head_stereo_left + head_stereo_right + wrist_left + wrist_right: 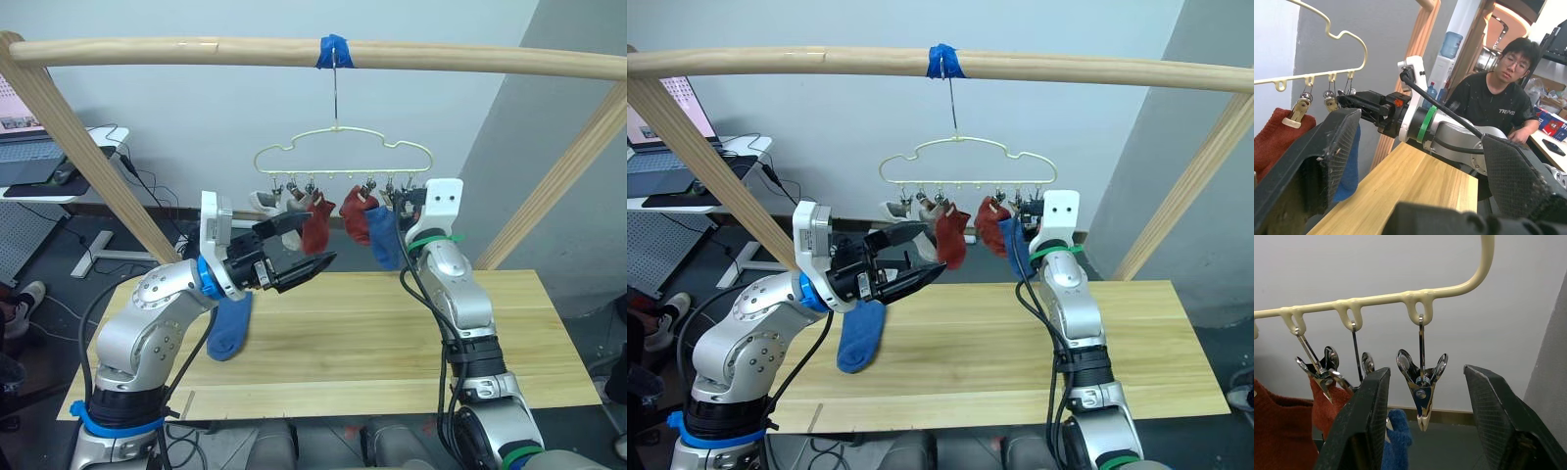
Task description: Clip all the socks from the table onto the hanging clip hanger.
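Note:
The pale yellow-green clip hanger (338,137) hangs by its hook from a wooden rail (470,59). Clipped to it are grey socks (265,203), two brick red socks (315,227) and one blue sock (384,240). A second blue sock (230,328) lies on the table (392,333) behind my left arm. My left gripper (318,240) is open and holds nothing, raised in front of the clipped socks. My right gripper (1427,371) is open at the hanger's right end, its fingers on either side of a bare metal clip (1421,391) without touching it.
Slanted wooden posts (88,157) carry the rail on both sides of the table. A white desk with a laptop (39,166) stands at the far left. In the left wrist view a person (1503,93) sits beyond the table's right end.

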Robot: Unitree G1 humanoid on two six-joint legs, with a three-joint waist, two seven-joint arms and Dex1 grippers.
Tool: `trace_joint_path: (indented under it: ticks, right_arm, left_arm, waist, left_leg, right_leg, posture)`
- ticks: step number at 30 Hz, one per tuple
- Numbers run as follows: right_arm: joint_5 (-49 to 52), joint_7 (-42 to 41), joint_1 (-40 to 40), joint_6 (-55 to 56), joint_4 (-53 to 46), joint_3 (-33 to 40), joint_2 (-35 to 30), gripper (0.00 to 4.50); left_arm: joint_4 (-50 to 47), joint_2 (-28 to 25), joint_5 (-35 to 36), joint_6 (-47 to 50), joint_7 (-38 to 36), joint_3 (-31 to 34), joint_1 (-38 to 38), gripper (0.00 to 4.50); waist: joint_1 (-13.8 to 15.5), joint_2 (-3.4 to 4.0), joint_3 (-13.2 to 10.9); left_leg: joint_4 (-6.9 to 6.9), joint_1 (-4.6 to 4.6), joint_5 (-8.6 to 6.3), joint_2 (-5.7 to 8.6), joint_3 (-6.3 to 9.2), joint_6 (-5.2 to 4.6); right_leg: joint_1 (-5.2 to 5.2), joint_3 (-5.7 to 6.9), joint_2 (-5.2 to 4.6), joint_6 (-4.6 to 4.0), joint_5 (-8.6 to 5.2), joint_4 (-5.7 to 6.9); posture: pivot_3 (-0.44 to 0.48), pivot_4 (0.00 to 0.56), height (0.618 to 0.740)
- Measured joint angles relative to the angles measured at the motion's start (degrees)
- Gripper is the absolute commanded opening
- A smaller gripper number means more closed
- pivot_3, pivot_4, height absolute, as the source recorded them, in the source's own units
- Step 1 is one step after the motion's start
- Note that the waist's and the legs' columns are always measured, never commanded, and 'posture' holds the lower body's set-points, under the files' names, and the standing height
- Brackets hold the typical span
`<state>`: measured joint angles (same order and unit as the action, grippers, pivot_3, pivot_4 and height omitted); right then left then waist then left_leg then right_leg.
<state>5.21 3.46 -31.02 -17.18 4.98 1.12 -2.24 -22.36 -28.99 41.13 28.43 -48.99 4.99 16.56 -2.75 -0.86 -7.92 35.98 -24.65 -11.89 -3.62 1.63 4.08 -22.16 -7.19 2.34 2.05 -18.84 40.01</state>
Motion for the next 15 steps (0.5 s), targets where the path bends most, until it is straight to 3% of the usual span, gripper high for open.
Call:
trace_joint_path:
  ticks: [15]
  right_arm:
    - [0.2,0.6,-2.2,0.5,2.8,1.8,1.6,2.50]
  left_arm:
    - [0.0,0.1,-0.8,0.0,1.2,-0.7,0.2,4.50]
  waist:
    - [0.0,0.01,0.0]
  left_leg:
    - [0.00,0.00,0.00,0.00,0.00,0.00]
  right_leg:
    - [0.00,0.00,0.00,0.00,0.00,0.00]
  posture:
    - [0.062,0.139,0.740]
